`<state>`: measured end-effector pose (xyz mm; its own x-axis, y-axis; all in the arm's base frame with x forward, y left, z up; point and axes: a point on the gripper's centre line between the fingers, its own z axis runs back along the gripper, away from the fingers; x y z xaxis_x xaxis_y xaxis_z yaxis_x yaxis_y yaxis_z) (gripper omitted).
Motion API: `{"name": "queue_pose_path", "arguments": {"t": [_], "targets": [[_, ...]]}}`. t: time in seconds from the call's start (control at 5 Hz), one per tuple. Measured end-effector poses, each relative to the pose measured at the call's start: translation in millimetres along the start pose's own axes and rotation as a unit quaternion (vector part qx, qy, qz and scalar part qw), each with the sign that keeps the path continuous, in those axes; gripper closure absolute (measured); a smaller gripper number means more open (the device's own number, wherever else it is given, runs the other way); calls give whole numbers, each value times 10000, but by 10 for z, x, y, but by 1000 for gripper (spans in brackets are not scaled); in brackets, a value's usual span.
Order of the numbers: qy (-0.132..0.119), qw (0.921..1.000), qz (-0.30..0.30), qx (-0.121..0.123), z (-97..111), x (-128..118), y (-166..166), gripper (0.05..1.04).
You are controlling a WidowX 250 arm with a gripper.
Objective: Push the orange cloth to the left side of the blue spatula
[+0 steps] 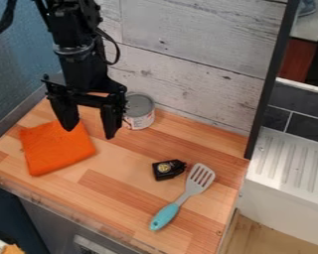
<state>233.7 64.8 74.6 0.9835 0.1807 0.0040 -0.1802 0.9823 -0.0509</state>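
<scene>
The orange cloth [55, 149] lay mostly left of the gripper [90, 132], jaws wide and empty; a wooden counter [121, 173] met a plank wall [188, 39].

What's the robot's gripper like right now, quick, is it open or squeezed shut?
Gripper: open, its two fingers spread apart with nothing held between them.

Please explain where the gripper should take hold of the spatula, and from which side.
The blue handle of the spatula looks best, with the gripper coming straight down and closing across its long sides. The handle is narrow and lies flat, slanting on the wood; the slotted head is broader, and a small black object lies near it.
</scene>
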Motion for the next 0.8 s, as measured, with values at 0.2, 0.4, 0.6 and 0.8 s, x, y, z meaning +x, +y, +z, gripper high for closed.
{"name": "queue_pose_path", "arguments": {"t": [0.2,0.4,0.6,0.8], "targets": [[91,10000,21,-10,-54,-14,5,84],[20,9982,586,78,-224,59,303,84],[-59,9945,1017,224,-367,241,591,84],[-274,9873,1533,312,-484,360,910,84]]}}
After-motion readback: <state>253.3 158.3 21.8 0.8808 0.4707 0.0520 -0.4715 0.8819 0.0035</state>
